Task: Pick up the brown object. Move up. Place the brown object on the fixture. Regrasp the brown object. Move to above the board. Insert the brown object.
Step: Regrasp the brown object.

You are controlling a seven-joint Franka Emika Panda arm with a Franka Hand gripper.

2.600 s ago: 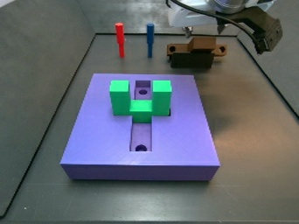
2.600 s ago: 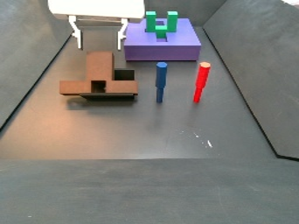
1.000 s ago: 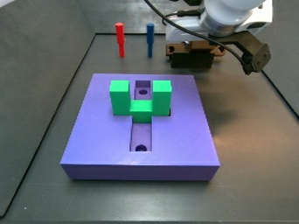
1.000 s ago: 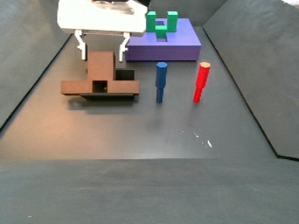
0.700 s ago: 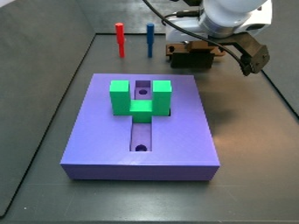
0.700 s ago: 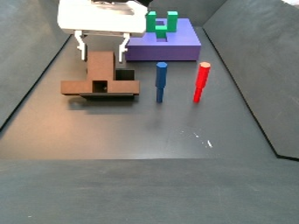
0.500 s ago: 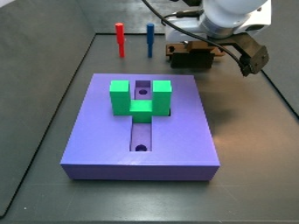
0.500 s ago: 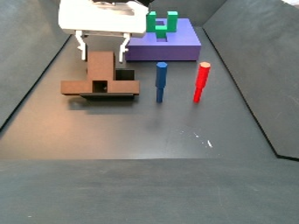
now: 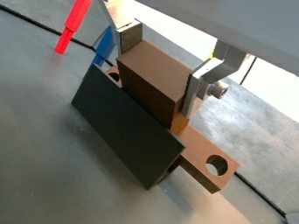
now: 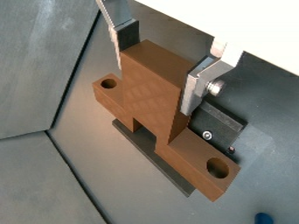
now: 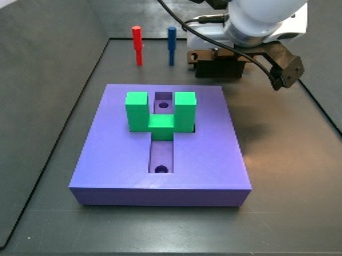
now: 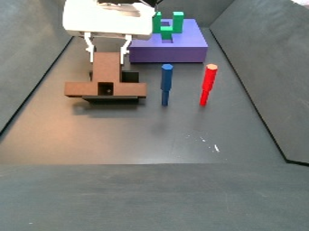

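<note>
The brown object rests on the dark fixture, its upright block standing over a crossbar with round holes at the ends. My gripper hangs over it, and the fingers straddle that upright block. In both wrist views the block fills the space between the silver fingers, and the gripper is still closing on it. The purple board with its green U-shaped block lies apart from the fixture; its slot is empty.
A red peg and a blue peg stand upright beside the fixture, between it and a wall. Dark walls enclose the grey floor. The board sits beyond the gripper.
The gripper has come down, so its fingers now reach lower around the brown object's upright block. The brown object has shifted slightly; the fixture and board have not moved.
</note>
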